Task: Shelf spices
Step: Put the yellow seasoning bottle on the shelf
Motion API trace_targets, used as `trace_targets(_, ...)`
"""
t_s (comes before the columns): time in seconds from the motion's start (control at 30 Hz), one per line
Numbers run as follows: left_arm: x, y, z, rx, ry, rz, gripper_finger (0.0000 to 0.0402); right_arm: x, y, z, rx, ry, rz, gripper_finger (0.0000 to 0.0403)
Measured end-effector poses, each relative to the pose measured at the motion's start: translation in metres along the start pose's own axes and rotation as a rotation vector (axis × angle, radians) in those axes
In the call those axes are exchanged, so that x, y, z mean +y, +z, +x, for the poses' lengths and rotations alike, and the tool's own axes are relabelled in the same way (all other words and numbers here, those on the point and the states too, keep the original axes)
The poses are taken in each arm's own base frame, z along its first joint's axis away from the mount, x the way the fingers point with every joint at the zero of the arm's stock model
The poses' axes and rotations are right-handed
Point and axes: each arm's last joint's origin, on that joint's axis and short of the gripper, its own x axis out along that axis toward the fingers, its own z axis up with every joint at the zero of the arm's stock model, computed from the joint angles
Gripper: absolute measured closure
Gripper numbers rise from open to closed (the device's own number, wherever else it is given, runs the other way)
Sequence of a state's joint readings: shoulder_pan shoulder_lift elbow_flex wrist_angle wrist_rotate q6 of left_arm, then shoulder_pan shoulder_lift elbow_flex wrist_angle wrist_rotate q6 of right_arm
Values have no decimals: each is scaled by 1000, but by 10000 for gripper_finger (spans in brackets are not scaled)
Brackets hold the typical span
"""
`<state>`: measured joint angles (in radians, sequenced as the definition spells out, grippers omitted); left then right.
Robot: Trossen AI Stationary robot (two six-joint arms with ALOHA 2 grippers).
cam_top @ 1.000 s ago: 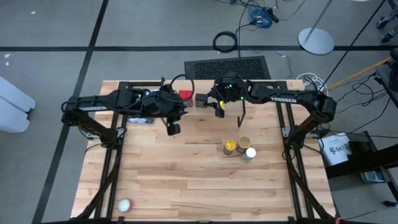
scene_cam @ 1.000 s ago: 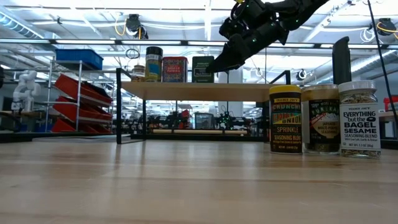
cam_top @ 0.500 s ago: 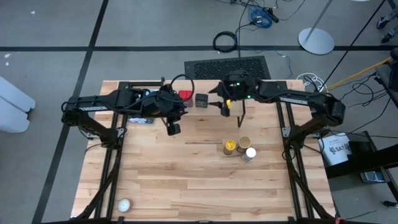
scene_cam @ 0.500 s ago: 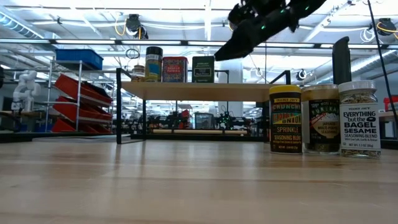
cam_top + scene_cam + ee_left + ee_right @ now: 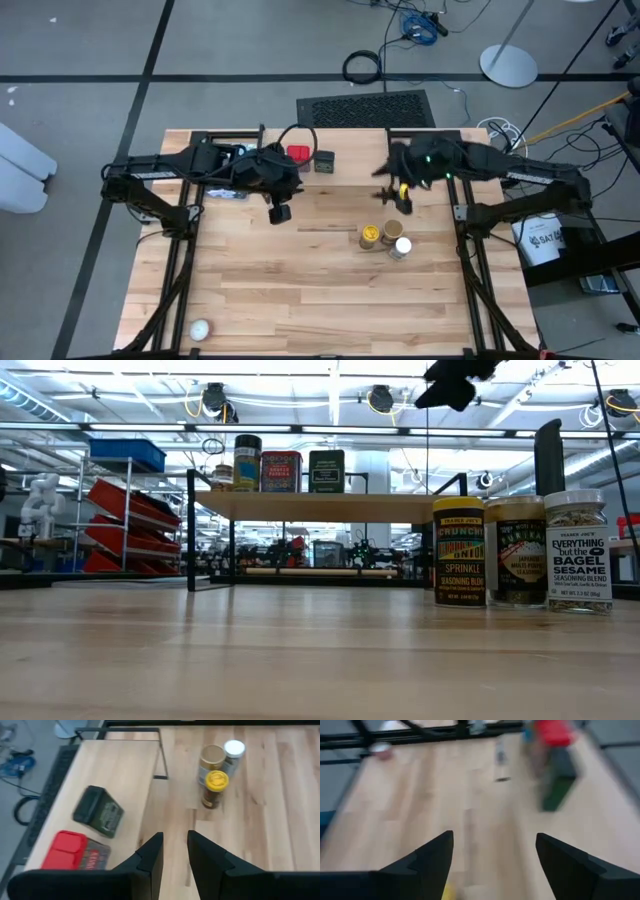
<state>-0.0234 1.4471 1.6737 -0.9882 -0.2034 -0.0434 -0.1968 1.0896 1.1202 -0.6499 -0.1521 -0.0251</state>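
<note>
The right gripper (image 5: pixel 393 196), jaws partly open and empty, is hovering just behind the yellow-lidded, tan-lidded and white-lidded spice jars (image 5: pixel 385 238) standing upright on the table; the left gripper (image 5: pixel 174 851), narrowly parted, is waiting farther off, empty.

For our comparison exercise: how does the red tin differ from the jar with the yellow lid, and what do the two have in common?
The red tin stands up on the shelf; the yellow-lidded jar stands on the table.
The tin is box-shaped with a flat red top; the jar is round with a yellow cap.
The tin has tins and a jar beside it at the shelf's end; the jar is grouped with two other jars.
Both stand upright, and no claw holds either.
</note>
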Motion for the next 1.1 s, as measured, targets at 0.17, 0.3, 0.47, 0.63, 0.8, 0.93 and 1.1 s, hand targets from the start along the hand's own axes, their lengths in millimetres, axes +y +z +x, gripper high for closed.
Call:
trace_targets(0.17, -5, 0, 0, 2, -47, 5, 304, 36, -9, 8, 113, 87, 72, 132)
trace_targets(0.3, -10, 0, -1, 1, -59, 17, 304, 57, -20, 25, 249, 79, 81, 122)
trace_targets(0.47, -14, 1, 0, -13, -68, 24, 304, 76, -34, 51, 393, 58, 7, 97)
trace_targets(0.63, -14, 2, 2, -15, -62, 23, 304, 82, -43, 75, 475, 38, -36, 86)
trace_targets(0.8, -15, 2, 6, -6, -53, 25, 304, 83, -50, 93, 538, 23, -86, 85)
trace_targets(0.93, -16, 2, 8, 0, -52, 26, 304, 81, -54, 103, 563, -22, -107, 85)
trace_targets(1.1, -16, 2, 11, 5, -49, 27, 304, 76, -56, 111, 589, -41, -99, 85)
